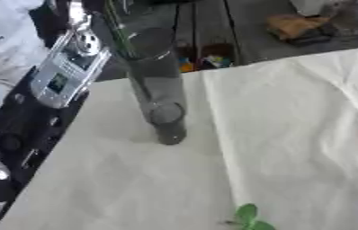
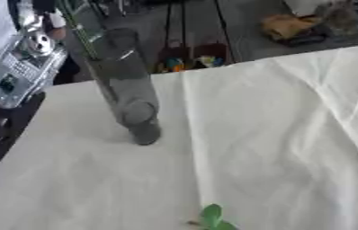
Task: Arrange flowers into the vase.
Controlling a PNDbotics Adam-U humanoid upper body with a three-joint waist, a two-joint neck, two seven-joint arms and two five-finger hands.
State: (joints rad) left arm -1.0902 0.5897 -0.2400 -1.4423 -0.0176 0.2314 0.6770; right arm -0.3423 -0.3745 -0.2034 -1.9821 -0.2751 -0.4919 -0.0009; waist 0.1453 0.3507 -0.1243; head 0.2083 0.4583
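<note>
So the surface (image 1: 292,134) is covered in a cream cloth with a few creases, and it fills most of both views, lying a bit askew. Its far edge runs diagonally across the top, and behind it there's dark plank flooring with some blurry clutter I can't make out. The left edge drops off beside the robot's silver-and-black left arm (image 1: 60,74), which comes in along the left side. I can't tell what the left hand is doing since it doesn't clearly show, and the right hand isn't visible at all.

The vase (image 1: 157,85) is a tall smoky-grey glass cylinder standing near the far-left corner, long axis upright, mouth up. Plenty of bare cloth to its right and in front.

Down at the near edge a small green leaf (image 1: 248,216) pokes in.
</note>
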